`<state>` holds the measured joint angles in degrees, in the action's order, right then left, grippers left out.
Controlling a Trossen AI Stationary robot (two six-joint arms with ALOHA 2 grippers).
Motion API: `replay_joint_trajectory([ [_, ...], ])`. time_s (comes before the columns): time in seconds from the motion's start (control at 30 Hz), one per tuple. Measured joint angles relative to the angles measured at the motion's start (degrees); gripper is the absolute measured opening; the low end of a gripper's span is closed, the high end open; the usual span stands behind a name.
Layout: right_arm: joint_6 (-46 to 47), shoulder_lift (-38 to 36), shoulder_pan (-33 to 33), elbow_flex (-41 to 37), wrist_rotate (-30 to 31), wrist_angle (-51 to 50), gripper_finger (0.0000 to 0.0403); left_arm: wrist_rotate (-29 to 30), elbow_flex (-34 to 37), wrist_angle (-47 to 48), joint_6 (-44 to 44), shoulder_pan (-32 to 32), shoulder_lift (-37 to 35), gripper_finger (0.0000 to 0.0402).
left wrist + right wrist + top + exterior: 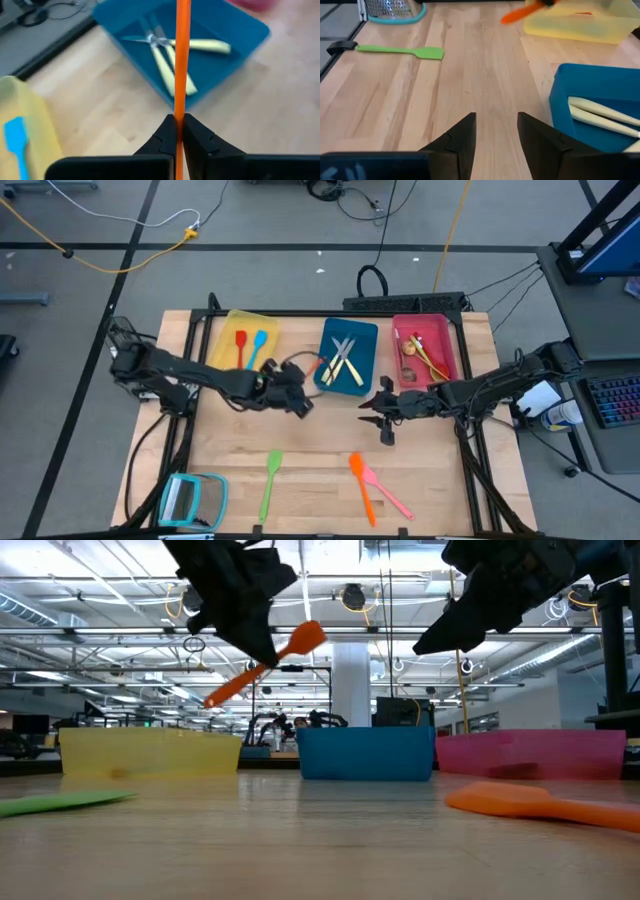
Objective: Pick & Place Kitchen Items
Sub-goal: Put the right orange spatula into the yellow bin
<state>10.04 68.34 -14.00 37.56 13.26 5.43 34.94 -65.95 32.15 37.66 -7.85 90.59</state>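
A slim orange plastic utensil (183, 60) is clamped between the closed fingers of the left pincer (178, 131) and held above the pale wood-grain desk (320, 470), beside the rectangular blue tray (365, 340). Its flat end looks like a spatula blade, though this is blurred. The right pincer (496, 131) is held open and empty over the desk, near the same tray.
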Motion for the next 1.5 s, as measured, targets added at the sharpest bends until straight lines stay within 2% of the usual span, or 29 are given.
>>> replay_joint_trajectory([
  [0.13, 0.0, 0.0, 0.0, 0.0, 0.0, -0.2, 0.0136, 0.5, 0.0, 5.9, 2.1, 2.5, -3.2, 0.0025],
  [0.3, 0.0, 0.0, 0.0, 0.0, 0.1, -0.2, 0.0135, 0.6, 0.0, 11.2, 1.9, 6.7, -5.7, 0.0014],
  [0.47, 0.0, 0.0, 0.0, 0.0, 0.1, -0.1, 0.0132, 0.4, 0.0, 18.9, 2.9, 13.1, -6.7, 0.0016],
  [0.6, 0.0, 0.0, 0.0, 0.0, 0.1, -0.1, 0.0132, -2.0, 0.0, 23.9, 3.4, 19.1, -6.3, 0.0024],
  [0.83, 0.0, 0.0, 0.0, 0.0, 0.1, -0.1, 0.013, -6.4, 0.0, 23.3, 0.1, 28.8, -3.1, 0.0012],
  [1.0, 0.0, 0.0, 0.0, -0.4, 0.1, 0.7, 0.013, -9.4, 0.3, 22.8, -1.5, 33.9, 2.0, 0.0024],
  [1.3, 4.4, 0.0, 0.0, -3.2, 0.1, 0.8, 0.013, -21.9, 0.3, 13.6, -12.2, 40.3, 9.9, 0.002],
  [1.5, 7.5, 0.0, 0.0, -6.5, 0.0, 4.4, 0.013, -25.5, 0.3, 10.6, -15.2, 43.1, 12.8, 0.0034],
])
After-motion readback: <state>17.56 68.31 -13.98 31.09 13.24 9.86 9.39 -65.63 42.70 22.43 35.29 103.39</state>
